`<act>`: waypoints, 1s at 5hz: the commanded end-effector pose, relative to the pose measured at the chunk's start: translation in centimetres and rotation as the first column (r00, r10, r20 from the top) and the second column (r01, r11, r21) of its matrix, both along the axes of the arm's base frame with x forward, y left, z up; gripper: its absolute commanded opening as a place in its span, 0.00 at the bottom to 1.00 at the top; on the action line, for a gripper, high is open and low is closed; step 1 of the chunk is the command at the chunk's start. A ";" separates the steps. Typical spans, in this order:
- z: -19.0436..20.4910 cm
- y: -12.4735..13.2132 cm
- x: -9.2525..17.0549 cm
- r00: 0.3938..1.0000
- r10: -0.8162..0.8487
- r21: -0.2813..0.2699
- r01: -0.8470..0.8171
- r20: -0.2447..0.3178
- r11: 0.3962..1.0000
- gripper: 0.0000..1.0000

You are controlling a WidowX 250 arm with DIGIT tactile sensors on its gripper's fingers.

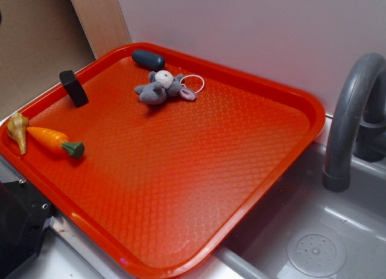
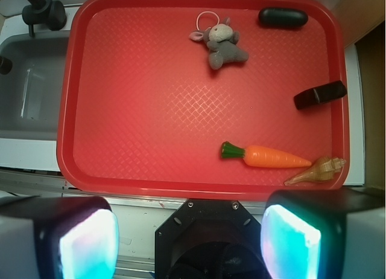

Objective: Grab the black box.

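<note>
Black and matte, the box (image 1: 73, 87) (image 2: 319, 95) stood on the red tray (image 1: 181, 188) (image 2: 139, 140), close to the tray's far left rim in the exterior view and leaning a little. In the wrist view it showed near the tray's right edge, lying as a dark bar across the frame. Nothing touched it.

Farther along the same rim lay a dark blue-grey capsule (image 1: 148, 59) (image 2: 283, 17), in the tray's far corner, well apart from the box. Just beside the capsule sat a small grey plush mouse (image 1: 160, 87) (image 2: 223, 44) with a white face and a white loop of cord at its far side. Nearer than the box, an orange carrot (image 1: 55, 140) (image 2: 268, 156) with a green top lay on the tray, and a tan shell (image 1: 18, 131) (image 2: 316, 172) lay just beside the carrot's pointed end at the tray's rim.

Beyond the tray's right side there was a grey sink (image 1: 313, 230) (image 2: 30, 92) with a curved grey faucet (image 1: 350, 122) (image 2: 36, 10).

The gripper (image 2: 190, 240) hung off the tray's near edge, well apart from the box. Its two fingers (image 2: 75, 240) were spread wide at the bottom of the wrist view, with nothing between them, their pads glowing pale blue-green.
</note>
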State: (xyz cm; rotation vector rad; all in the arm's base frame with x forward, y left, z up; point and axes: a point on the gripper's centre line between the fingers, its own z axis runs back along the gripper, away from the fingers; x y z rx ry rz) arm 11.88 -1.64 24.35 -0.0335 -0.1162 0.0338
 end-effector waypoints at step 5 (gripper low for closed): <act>-10.1 15.5 2.7 0.743 0.668 -0.137 -0.657 0.047 0.741 1.00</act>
